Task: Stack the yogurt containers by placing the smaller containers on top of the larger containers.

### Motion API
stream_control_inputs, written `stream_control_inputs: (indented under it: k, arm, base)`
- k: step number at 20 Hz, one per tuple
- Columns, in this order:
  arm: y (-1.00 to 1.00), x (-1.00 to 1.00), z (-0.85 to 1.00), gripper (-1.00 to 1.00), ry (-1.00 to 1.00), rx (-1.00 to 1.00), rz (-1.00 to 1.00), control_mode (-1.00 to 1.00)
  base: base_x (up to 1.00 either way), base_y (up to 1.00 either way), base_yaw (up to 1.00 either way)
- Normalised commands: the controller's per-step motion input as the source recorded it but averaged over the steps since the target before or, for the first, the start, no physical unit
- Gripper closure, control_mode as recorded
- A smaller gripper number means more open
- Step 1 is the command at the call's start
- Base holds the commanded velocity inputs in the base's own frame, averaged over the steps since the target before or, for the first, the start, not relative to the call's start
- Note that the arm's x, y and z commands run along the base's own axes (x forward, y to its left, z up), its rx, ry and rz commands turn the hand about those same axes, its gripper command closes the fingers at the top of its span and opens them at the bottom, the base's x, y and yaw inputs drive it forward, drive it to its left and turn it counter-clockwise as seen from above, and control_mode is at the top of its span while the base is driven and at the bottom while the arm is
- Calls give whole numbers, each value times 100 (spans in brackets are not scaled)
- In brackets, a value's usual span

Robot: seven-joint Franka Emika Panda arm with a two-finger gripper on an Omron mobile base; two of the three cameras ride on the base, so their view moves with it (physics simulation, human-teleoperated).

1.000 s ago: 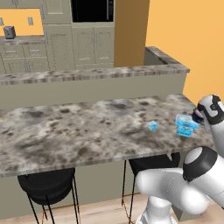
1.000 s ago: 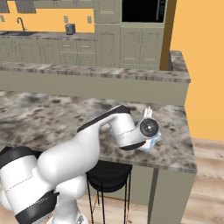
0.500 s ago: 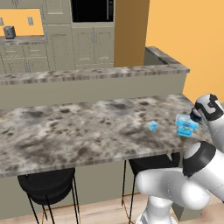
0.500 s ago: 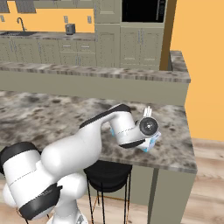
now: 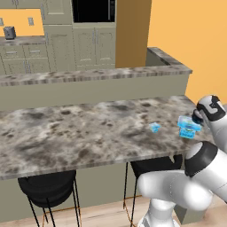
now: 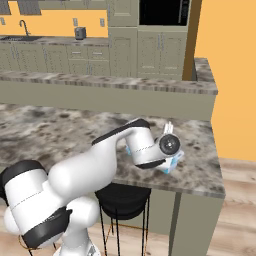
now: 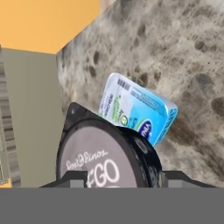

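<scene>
1. The gripper (image 7: pixel 118 180) is seen closed on the dark round cup (image 7: pixel 105 159).
2. The light-blue tub (image 7: pixel 138 109), lying on the counter (image 7: pixel 175 52), is at the cup's 1 o'clock, its long axis running 10 to 4 o'clock.

The glossy white, rounded robot arm (image 6: pixel 95 165) is showing smooth, bulbous shell segments joined by dark, almost black bands at its joints. A round grey disc with a darker centre is capping its wrist (image 6: pixel 169 145). In the left base view, a black band is ringing the white elbow (image 5: pixel 199 159), and another is wrapping the wrist.
</scene>
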Motion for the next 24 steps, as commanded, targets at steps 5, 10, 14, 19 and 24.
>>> stream_control_inputs:
  k: [5, 10, 14, 19, 24]
  arm:
    - [8, 12, 0, 100, 0, 0, 0, -100]
    - [9, 7, -9, 100, 0, 0, 0, -100]
    - [8, 3, -13, 100, 0, 0, 0, -100]
    - [2, 3, -16, 100, 0, 0, 0, -100]
    - [0, 9, -11, 100, 0, 0, 0, -100]
  base:
    - [0, 0, 0]
    - [0, 0, 0]
    - [0, 0, 0]
    - [0, 0, 0]
    - [0, 0, 0]
